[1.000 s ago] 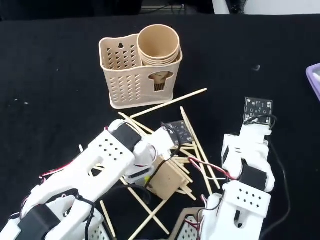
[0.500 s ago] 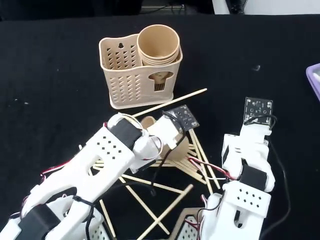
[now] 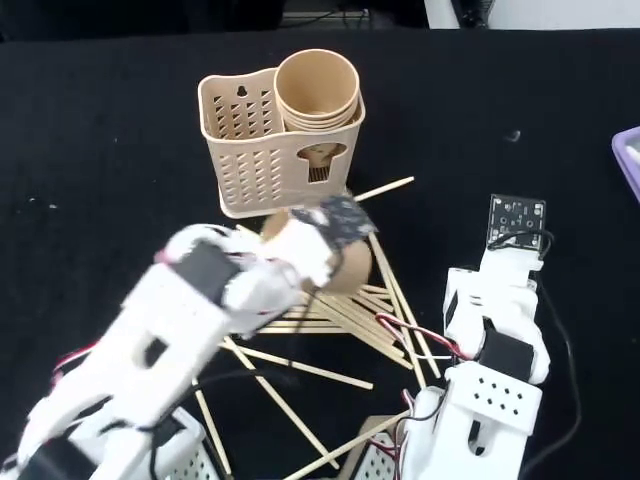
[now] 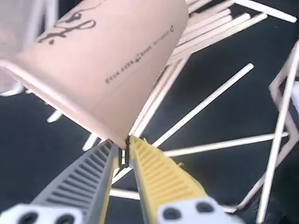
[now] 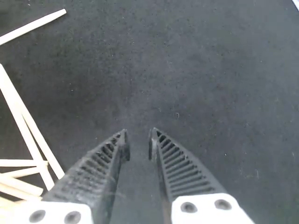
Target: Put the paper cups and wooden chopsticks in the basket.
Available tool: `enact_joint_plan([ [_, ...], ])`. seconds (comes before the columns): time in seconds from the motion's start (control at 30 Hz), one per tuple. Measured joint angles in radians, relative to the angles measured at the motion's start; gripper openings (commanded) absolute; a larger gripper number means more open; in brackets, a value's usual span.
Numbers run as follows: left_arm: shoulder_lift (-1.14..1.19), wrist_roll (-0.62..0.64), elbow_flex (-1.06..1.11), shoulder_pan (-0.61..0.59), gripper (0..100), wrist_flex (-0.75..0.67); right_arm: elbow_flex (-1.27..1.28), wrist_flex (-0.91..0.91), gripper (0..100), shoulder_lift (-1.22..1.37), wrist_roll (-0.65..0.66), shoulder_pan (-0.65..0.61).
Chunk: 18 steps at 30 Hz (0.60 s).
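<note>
**A robotics lab bench**

You're at a lab or workshop test rig. The worktop [image 3: 100, 150] is draped in plain black cloth. The left arm [image 3: 170, 330] and right arm [image 3: 495, 345] have white perforated plastic shells, with a bare circuit board [image 3: 516, 220] and loose red and black wires [image 3: 415, 335] in the open.

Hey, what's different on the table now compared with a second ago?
The left gripper, jaws shut on the rim of the paper cup, has lifted it off the pile of chopsticks and carried it toward the basket. A few loose chopsticks near the arms shifted. The basket, the stacked cups in it and the right gripper stayed where they were.
</note>
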Motion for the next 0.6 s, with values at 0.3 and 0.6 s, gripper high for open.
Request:
enact_joint_plan([
  [0.3, -0.126, -0.417, -0.094, -0.371, 3, 0.262, 0.021, -0.046, 8.9, 0.0, 0.0, 0.0],
  [0.6, -0.126, -0.97, -0.046, -0.799, 3, 0.265, 0.021, -0.049, 8.9, 0.0, 0.0, 0.0],
])
